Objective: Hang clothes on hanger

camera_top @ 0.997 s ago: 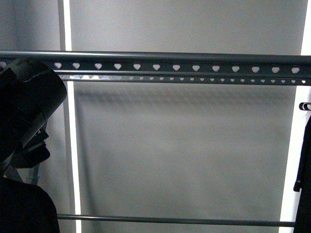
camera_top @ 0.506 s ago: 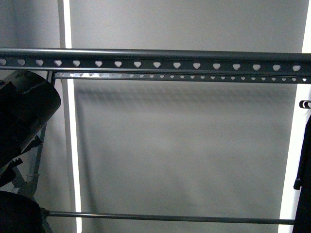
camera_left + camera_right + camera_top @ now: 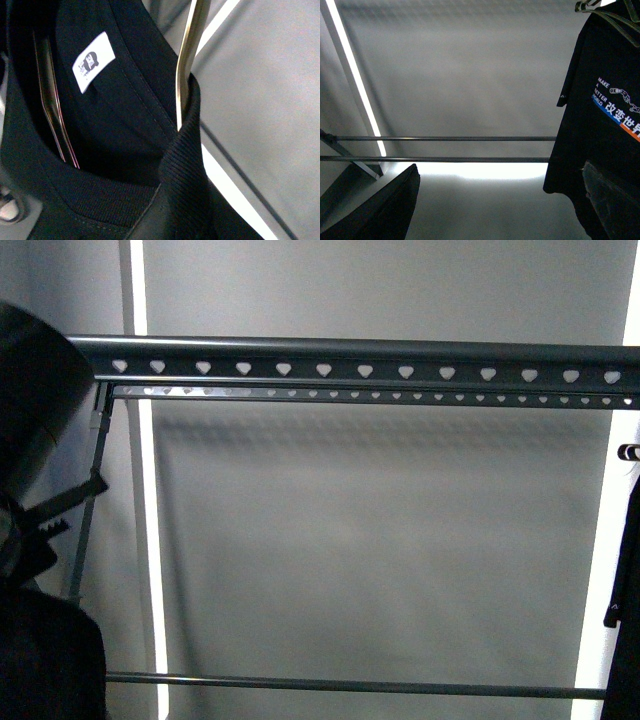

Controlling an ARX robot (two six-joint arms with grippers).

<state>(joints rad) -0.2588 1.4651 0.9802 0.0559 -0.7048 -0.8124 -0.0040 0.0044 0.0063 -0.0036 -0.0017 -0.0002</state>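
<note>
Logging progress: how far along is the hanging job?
Done: a printed black T-shirt hangs at the right, below the rack's top bar. In hand: the left wrist view shows a second black shirt, metal wire through its collar. Left: getting it onto the bar.

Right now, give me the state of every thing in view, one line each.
Rack top bar: bare across its visible middle.
Black T-shirt: on a metal wire hanger, whose neck sticks out of the collar.
Printed T-shirt: hanging on a hanger at the right, print showing.
</note>
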